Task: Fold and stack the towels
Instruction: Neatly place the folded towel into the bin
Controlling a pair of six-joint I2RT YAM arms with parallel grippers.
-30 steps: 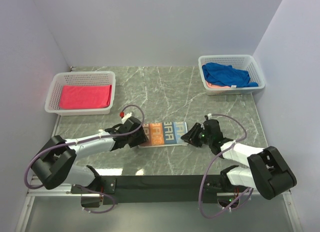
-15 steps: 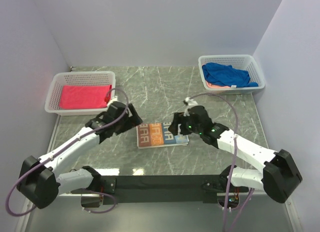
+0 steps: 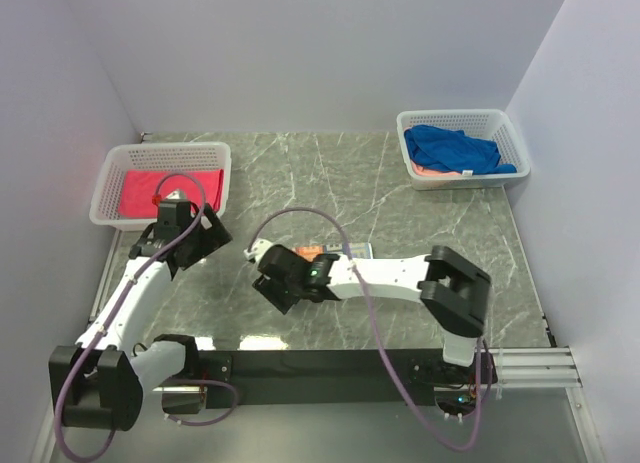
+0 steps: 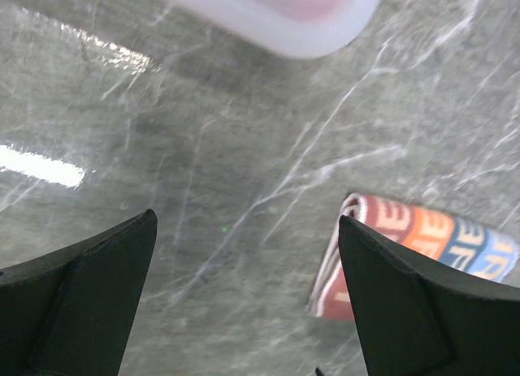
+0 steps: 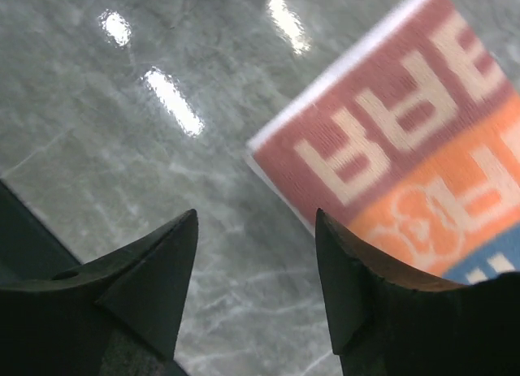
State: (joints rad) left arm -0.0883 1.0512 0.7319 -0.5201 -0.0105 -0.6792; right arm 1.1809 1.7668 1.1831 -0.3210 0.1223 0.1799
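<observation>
The folded printed orange/blue towel [image 3: 311,252] lies at the table's middle, mostly hidden under my right arm. In the right wrist view its red lettered corner [image 5: 406,161] sits just beyond the right finger. In the left wrist view it [image 4: 422,238] lies to the right. My right gripper [image 3: 274,289] is open and empty over bare table at the towel's left edge [image 5: 256,258]. My left gripper [image 3: 203,241] is open and empty, left of the towel, near the left basket [image 4: 248,311]. A pink-red towel [image 3: 170,191] lies folded in that basket. A deep blue towel [image 3: 455,147] lies crumpled on a salmon-peach one [image 3: 430,169].
A white mesh basket [image 3: 108,215] stands at the back left, its rim at the top of the left wrist view [image 4: 268,31]. A second white mesh basket [image 3: 505,123] stands at the back right. Grey walls close in on three sides.
My left gripper has pulled back to the left, away from the printed towel. My right arm has swung left across the towel, with its gripper now at the towel's left edge.
</observation>
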